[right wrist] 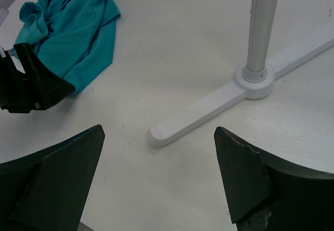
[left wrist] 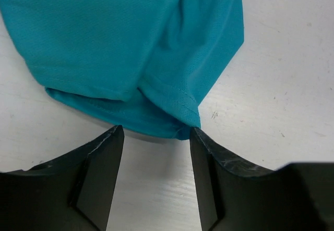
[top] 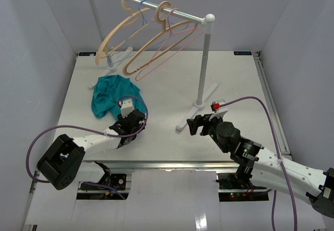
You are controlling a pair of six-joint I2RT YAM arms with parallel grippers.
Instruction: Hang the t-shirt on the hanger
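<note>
The job is only at its first step: picking up the t-shirt (top: pixel 112 95). The teal t-shirt lies in a soft heap on the white desk (top: pixel 172 142), at the far left, near the foot of the clothes rack (top: pixel 207 59). The pink hanger (top: pixel 156 65) is up on the rack's rail with two beige hangers (top: pixel 117 33) and a thin light-blue hanger (top: pixel 142 25), well apart from the t-shirt, and nothing is on it yet. The left fingers (left wrist: pixel 102 160) are low over the desk, right at the near edge of the t-shirt. They are partly open and hold nothing. A stitched corner of the cloth pokes down just beside the tip of one finger. I cannot tell if it touches. I think the next move is a small push forward and down, so the edge of the cloth slips into the gap, and then a gentle squeeze. The cloth is thin and floppy, so the fingers need to catch a good fold, not just the very tip of the corner. The right fingers (right wrist: pixel 62 173) are spread wide and hold nothing. They hang over bare desk, near the rack's white foot (right wrist: pixel 209 111), and look ready to help later with the t-shirt or the hanger.
</note>
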